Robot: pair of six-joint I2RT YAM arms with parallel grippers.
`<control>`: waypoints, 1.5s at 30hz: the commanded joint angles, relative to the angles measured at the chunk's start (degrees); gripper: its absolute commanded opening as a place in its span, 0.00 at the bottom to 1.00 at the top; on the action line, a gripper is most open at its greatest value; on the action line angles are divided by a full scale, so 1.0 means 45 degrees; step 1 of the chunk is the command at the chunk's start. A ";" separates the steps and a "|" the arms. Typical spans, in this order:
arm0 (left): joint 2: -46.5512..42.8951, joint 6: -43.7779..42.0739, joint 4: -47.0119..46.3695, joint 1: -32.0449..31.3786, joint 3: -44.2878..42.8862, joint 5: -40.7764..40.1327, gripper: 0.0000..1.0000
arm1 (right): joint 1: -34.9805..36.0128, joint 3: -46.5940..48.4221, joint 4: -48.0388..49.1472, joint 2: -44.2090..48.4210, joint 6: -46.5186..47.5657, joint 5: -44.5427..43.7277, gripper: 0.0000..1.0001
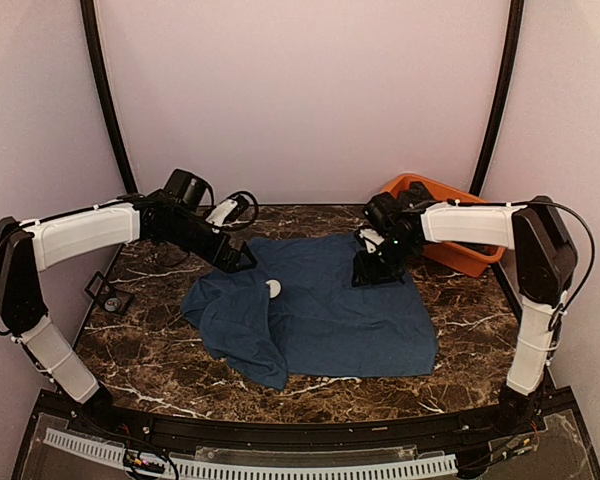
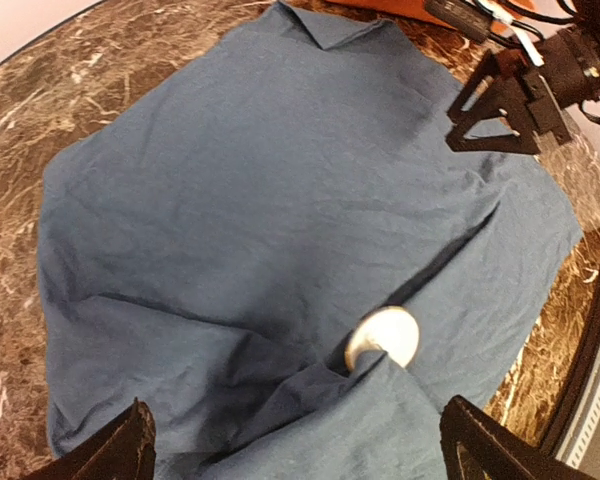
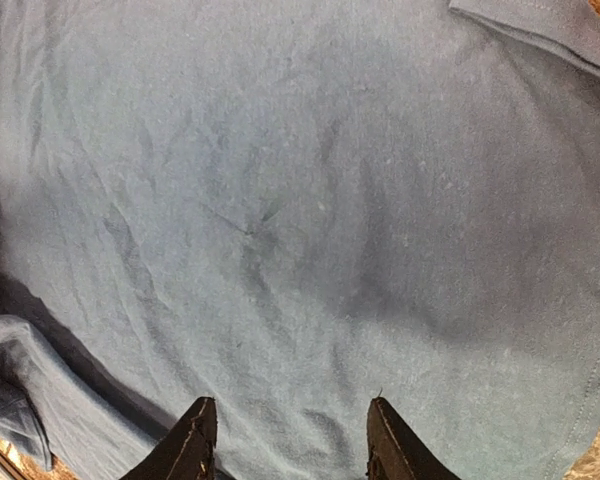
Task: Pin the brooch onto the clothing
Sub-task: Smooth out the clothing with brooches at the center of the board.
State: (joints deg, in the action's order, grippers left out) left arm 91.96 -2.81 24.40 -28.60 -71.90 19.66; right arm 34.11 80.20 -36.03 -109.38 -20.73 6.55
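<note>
Navy T-shirt (image 1: 330, 310) laps a fold over the white brooch (image 2: 383, 335); my left gripper (image 2: 298, 430), spread wide, could pinch cloth with it, while my right gripper (image 3: 290, 405) hangs half-open, empty.

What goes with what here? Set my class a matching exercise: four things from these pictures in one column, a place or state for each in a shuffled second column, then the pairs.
Column one
1. T-shirt
2. brooch
3. orange tub
4. left gripper

Column two
A. at the far right corner of the table
B. jaws wide apart, holding nothing
C. spread over the middle of the table
D. white and round, lying on the T-shirt

Pairs: 1-C, 2-D, 3-A, 4-B
</note>
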 commanded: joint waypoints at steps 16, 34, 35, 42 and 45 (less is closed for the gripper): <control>0.1979 -0.1874 0.2020 -0.0227 -0.0029 0.2533 0.83 | -0.0429 0.0048 0.0174 -0.1091 -0.0120 0.0600 0.48; 0.1836 -0.1694 0.2310 -0.0227 0.0155 0.3239 0.13 | -0.0862 0.0101 0.0291 -0.1440 -0.0325 0.0699 0.47; 0.1677 -0.1590 0.2438 -0.0227 0.0175 0.3029 0.08 | -0.0946 0.0123 0.0268 -0.1489 -0.0385 0.0685 0.47; -0.1186 0.0611 0.2262 -0.0092 0.1443 0.0627 0.01 | -0.1524 0.0258 0.0185 -0.1956 -0.0675 0.0491 0.47; -0.2784 0.2251 0.1624 -0.0036 0.2711 0.0194 0.01 | -0.1710 0.0334 0.0176 -0.2198 -0.0742 0.0479 0.47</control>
State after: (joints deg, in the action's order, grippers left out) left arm 88.49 -2.44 33.41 -29.12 -65.17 25.52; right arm 27.70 81.23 -35.27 -116.18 -22.87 9.82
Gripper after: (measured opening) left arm 0.017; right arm 0.471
